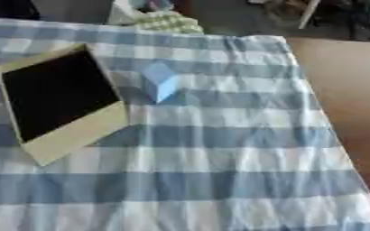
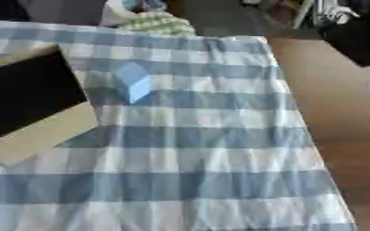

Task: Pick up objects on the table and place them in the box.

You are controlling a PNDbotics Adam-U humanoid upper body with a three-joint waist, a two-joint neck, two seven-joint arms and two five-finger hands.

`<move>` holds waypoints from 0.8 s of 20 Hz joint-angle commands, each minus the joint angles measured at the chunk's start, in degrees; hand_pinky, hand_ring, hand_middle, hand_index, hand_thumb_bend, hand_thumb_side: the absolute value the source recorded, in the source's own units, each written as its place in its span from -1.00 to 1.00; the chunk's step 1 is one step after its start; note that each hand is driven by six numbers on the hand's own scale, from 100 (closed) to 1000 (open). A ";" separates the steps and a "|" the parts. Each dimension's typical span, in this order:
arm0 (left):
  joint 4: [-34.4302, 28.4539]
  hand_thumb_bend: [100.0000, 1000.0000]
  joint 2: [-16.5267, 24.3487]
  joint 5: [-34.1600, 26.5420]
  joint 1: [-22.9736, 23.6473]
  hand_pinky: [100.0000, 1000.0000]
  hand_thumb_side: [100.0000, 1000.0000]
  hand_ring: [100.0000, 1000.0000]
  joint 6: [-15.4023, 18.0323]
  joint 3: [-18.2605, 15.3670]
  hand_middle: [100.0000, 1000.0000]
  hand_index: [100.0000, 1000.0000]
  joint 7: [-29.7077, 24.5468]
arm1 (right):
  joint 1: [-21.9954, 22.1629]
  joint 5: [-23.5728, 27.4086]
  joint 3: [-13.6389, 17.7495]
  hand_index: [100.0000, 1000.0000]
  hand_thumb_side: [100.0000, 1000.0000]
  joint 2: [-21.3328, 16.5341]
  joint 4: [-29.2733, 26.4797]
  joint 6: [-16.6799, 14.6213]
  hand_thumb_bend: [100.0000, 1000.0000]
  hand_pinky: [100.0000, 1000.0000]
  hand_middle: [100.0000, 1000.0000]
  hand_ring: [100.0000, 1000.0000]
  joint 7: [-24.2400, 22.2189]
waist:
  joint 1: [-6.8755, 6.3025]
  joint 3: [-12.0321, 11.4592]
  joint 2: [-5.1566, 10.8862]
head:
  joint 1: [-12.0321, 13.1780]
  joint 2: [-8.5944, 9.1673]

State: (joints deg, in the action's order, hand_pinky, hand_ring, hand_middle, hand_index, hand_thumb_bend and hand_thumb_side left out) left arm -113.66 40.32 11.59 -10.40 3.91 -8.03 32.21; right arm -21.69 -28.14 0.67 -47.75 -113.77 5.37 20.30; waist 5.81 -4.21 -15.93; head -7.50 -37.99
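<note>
Box (image 1: pixel 77 135) at left on blue-and-white checked cloth (image 1: pixel 219 162), cream walls, dark inside, sitting askew. Light blue block (image 1: pixel 159 83) just right of box's far corner, on cloth, apart from box. Bare brown table (image 1: pixel 346 90) at right edge. Neither robot hand visible; state of fingers cannot be told.

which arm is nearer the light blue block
Right, probably: a black shape, maybe that arm, sits up and right of the light blue block; the left arm shows nowhere.
</note>
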 commanded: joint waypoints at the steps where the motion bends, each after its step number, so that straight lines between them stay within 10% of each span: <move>1: -0.93 0.22 0.73 0.16 -0.09 0.57 0.41 0.56 0.13 -0.64 0.45 0.62 -0.17 | -0.78 0.31 0.37 0.69 0.56 -2.49 -0.83 -0.04 -1.00 0.55 0.59 0.66 -0.45 | -0.27 0.12 0.98 | -0.27 -0.83; 16: -0.93 0.20 0.22 0.48 0.47 0.56 0.41 0.56 0.21 -0.59 0.46 0.61 -0.46 | -4.13 0.23 -2.62 0.69 0.71 -4.93 -0.83 -0.42 -1.00 0.58 0.61 0.68 -5.55 | -1.21 0.17 0.68 | 2.06 -2.35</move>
State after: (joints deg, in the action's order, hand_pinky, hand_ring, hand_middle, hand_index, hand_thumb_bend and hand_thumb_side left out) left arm -113.66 39.65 11.68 -9.84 4.04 -8.02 31.86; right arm -25.03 -28.14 -2.11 -50.05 -113.77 4.98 15.56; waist 4.93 -4.07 -16.06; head -5.76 -40.18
